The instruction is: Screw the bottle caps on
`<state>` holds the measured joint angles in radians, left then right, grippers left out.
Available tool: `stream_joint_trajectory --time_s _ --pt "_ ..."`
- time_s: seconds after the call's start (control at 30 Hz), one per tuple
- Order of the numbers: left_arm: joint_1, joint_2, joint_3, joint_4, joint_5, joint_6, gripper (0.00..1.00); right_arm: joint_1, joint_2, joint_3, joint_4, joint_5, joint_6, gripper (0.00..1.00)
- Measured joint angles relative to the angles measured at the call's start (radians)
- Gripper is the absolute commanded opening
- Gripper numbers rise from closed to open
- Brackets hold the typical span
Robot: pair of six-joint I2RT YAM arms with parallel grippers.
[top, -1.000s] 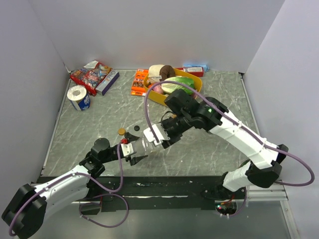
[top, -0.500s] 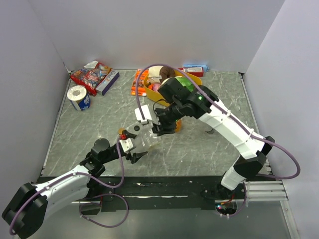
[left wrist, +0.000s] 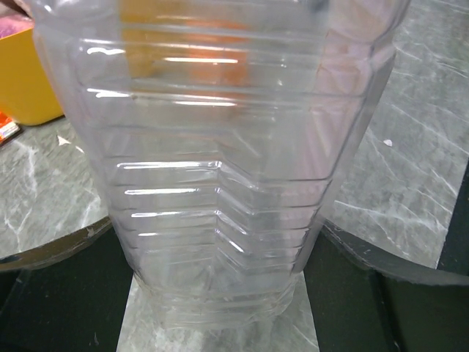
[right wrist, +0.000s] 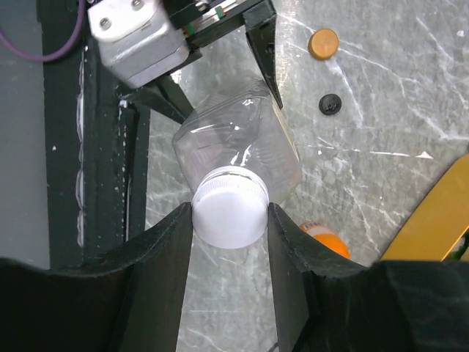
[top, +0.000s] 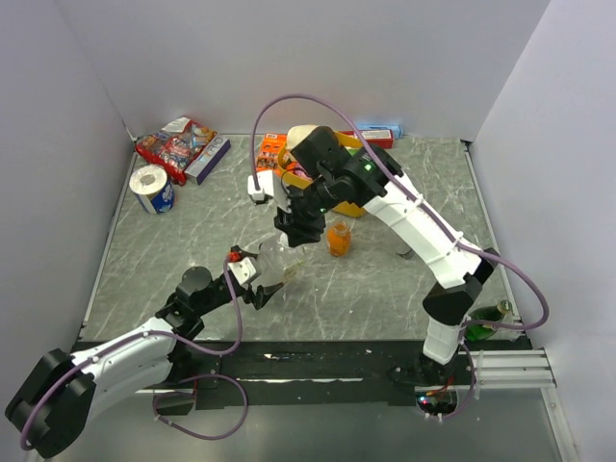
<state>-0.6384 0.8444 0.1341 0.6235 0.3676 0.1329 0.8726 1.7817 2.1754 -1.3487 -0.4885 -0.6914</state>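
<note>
The right arm arches high over the bench (top: 164, 255), wrist angled down; the left arm reaches low from the near edge. The left end effector (top: 265, 277) pinches the body of the clear bottle (right wrist: 238, 150), which is held in the air near mid-bench. The right end effector (right wrist: 229, 217) is pressed onto the white cap (right wrist: 227, 209) sitting on that bottle's neck. The orange bottle (top: 337, 239) stands just beside it; the yellow tray (top: 358, 207) lies behind. Bare marble lies open to the left. The orange cap (right wrist: 323, 42) and black cap (right wrist: 330, 104) lie loose nearby. The clear bottle is ribbed, see-through and unlabelled
</note>
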Motion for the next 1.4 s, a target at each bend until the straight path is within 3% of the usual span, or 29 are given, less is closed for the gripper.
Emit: stream_joint_trajectory --time_s 0.2,0.7,1.03,1.3,1.33,1.4 --pt "0.0 0.012 0.016 -0.02 -0.059 -0.014 0.01 -0.006 0.073 0.097 -0.01 0.02 0.081 0.24" --pt "-0.006 0.037 0.018 -0.061 -0.085 0.019 0.01 0.056 0.074 0.051 -0.004 0.199 0.125 0.25" --pt "-0.005 0.086 0.018 -0.005 -0.075 0.011 0.01 0.064 0.07 0.051 -0.006 0.235 0.113 0.58" --pt "0.005 0.105 0.019 0.079 -0.044 -0.023 0.01 0.068 0.061 0.049 -0.005 0.268 0.113 0.69" --pt "0.007 0.109 0.019 0.082 -0.042 -0.024 0.01 0.068 0.061 0.049 -0.006 0.268 0.115 0.78" --pt "0.008 0.118 0.019 0.089 -0.037 -0.026 0.01 0.068 0.06 0.049 -0.006 0.268 0.122 0.82"
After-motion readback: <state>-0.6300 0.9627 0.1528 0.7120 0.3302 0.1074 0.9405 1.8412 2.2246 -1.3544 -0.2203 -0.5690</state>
